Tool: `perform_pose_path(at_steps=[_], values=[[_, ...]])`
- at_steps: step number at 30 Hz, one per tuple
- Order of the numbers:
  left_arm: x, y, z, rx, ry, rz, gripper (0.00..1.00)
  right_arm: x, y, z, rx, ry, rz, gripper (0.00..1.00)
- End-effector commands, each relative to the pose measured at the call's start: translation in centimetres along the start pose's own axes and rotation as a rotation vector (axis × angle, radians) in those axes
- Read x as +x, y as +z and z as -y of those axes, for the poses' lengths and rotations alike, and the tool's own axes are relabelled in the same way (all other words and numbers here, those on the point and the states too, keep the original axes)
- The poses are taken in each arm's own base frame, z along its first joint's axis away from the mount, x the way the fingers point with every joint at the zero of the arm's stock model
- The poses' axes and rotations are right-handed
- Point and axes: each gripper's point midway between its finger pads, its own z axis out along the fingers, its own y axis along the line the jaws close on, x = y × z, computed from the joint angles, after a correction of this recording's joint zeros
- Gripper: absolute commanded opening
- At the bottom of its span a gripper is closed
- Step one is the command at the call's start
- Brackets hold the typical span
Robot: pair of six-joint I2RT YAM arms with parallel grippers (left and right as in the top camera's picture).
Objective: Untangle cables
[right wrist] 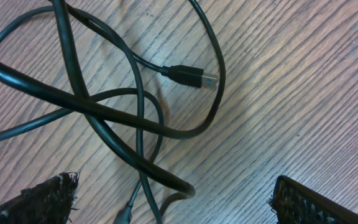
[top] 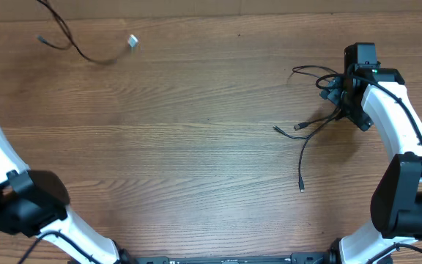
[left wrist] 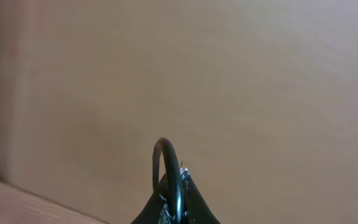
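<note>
A tangle of thin black cables lies on the wooden table at the right, with loose ends trailing toward the front. My right gripper hovers over its far right part. In the right wrist view the right gripper is open, with crossed cables and a metal-tipped plug on the table between and beyond its pads. A separate black cable with a white plug hangs from my left gripper at the far left and runs off the top edge. My left gripper is shut on a black cable loop; it is out of the overhead view.
The left arm's base sits at the front left and the right arm's base at the front right. Bare wooden table stretches between the two cable groups.
</note>
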Motion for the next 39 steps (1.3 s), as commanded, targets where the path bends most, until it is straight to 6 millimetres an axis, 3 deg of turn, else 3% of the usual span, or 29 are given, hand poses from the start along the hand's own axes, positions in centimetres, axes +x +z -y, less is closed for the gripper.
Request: perform_pose_path(at_steps=[1,4,9,11,14,17,22,27,36,39], values=[[-2.4,-0.2,-5.1,-0.151,-0.029,0.088,0.04,-0.2,-0.1,0.0,-0.005,0.004,0.005,1.0],[-1.0,-0.3,-9.2,-0.328,-0.033,0.072,0.04,-0.2,-0.1,0.0,-0.005,0.004,0.005,1.0],[5.2,0.9,-14.8,-0.54,-0.051,-0.074,0.04,-0.2,-0.1,0.0,-0.005,0.004,0.005,1.0],[9.1,2.4,-15.5,-0.562,-0.012,-0.176,0.04,-0.2,-0.1,0.0,-0.005,0.004,0.005,1.0],[13.0,3.8,-16.6,-0.596,-0.023,-0.255,0.04,-0.2,-0.1,0.0,-0.005,0.004,0.005,1.0],[16.0,4.8,-16.5,-0.59,-0.007,-0.324,0.04,-0.2,-0.1,0.0,-0.005,0.004,0.005,1.0],[16.8,5.4,-13.8,-0.613,0.14,-0.357,0.04,-0.2,-0.1,0.0,-0.005,0.004,0.005,1.0],[17.7,5.9,-12.8,-0.627,0.16,-0.367,0.04,-0.2,-0.1,0.0,-0.005,0.004,0.005,1.0],[18.5,5.6,-15.0,-0.663,0.132,-0.381,0.05,-0.2,-0.1,0.0,-0.005,0.004,0.005,1.0],[18.9,5.4,-15.7,-0.675,0.127,-0.394,0.17,-0.2,-0.1,0.0,-0.005,0.004,0.005,1.0]])
